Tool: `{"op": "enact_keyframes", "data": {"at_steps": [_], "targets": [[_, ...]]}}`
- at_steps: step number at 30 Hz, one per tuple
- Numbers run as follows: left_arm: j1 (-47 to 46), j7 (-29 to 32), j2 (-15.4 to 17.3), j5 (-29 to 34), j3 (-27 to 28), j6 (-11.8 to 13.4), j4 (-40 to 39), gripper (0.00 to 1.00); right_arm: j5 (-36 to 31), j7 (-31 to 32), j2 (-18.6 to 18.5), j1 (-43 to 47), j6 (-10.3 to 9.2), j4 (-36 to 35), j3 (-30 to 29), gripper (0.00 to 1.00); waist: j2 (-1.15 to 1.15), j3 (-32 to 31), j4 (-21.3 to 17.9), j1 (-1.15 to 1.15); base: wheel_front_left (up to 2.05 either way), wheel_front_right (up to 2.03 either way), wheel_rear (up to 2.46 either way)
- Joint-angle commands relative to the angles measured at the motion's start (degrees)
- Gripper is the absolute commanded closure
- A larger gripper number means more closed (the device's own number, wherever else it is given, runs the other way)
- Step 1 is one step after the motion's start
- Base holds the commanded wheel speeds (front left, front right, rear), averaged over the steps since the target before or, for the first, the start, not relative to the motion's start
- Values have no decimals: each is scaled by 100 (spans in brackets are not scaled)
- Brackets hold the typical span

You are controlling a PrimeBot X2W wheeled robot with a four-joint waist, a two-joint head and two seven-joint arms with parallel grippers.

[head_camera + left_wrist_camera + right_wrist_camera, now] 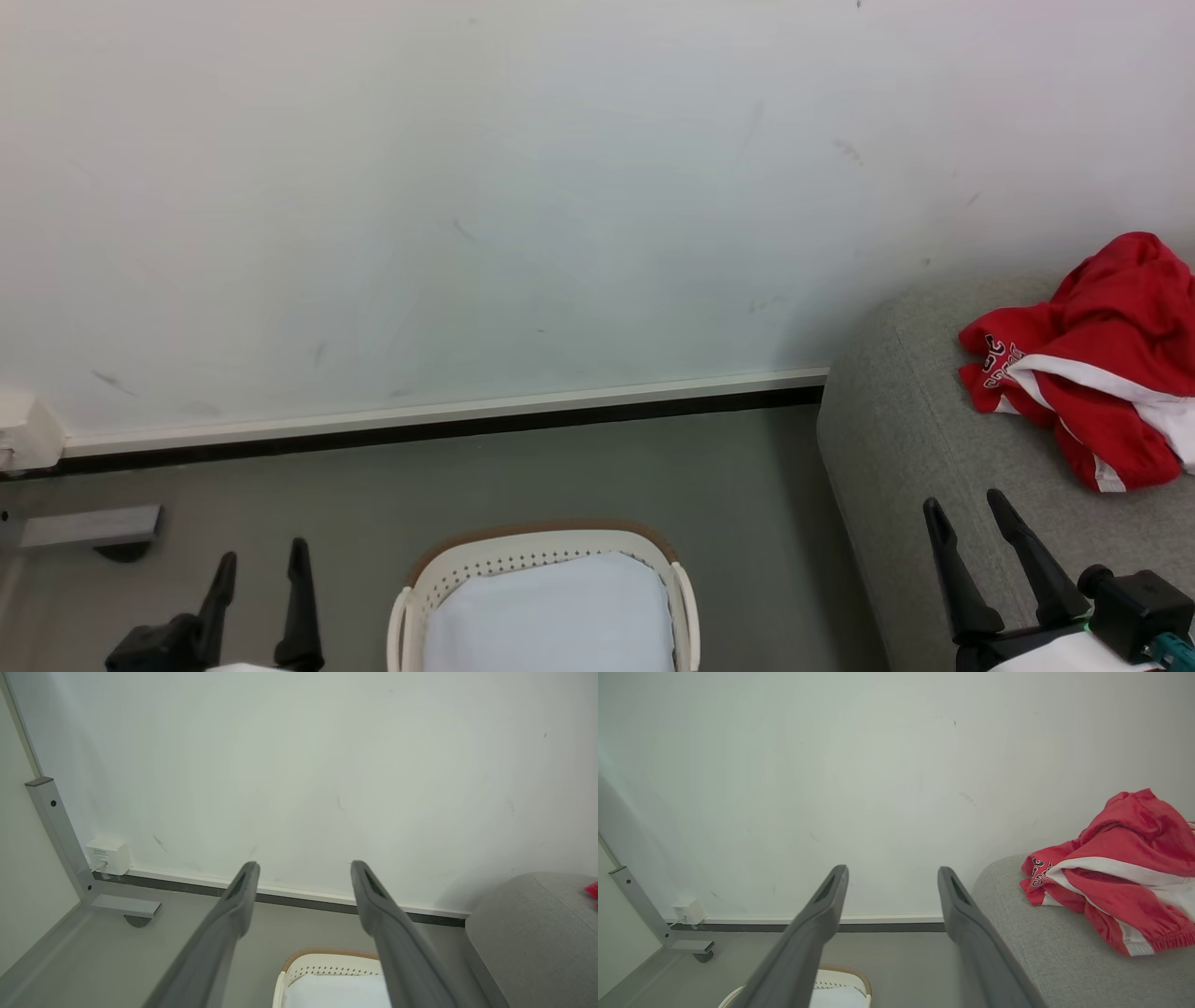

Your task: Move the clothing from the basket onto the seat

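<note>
Looking at the right edge of the frame, you see the clothing [1092,373] lying crumpled on the seat [896,448], apart from the basket [523,558] at bottom centre. Your left gripper [262,551], lower left, and right gripper [962,499], lower right, both stand released, holding nothing.

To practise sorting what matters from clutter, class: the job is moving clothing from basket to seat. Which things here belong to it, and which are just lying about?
Job: red clothing; the grey seat it lies on; cream basket.
Lying about: white wall box; grey metal frame; skirting board.
</note>
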Motion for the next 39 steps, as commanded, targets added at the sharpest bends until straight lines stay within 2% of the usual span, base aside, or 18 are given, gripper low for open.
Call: {"op": "enact_keyframes", "data": {"at_steps": [1, 7, 8, 12, 39], "targets": [[-34, -1, 6, 47, 30, -5, 19, 0, -12, -19, -21, -31, -13, 16, -2, 0, 0, 0, 0, 0, 0, 0, 0], [-54, -1, -76, 153, 135, -93, 56, 0, -8, -19, -15, -42, -13, 32, 11, 0, 0, -5, -5, 0, 0, 0, 0], [-19, 1, -78, 94, 136, -88, 56, 100, 1, 0, 1, -3, 0, 15, 10, 100, 0, -6, -5, 0, 0, 0, 0], [62, 34, -142, 34, 154, -93, 242, 100, 50, 36, 59, 106, 0, 138, 24, 100, 0, -5, -5, 0, 0, 0, 0], [-81, 746, -147, -2669, 138, -221, -13, 100, 2185, 726, 344, 79, -3, -9, -674, 100, 0, 51, 81, 0, 0, 0, 0]]}}
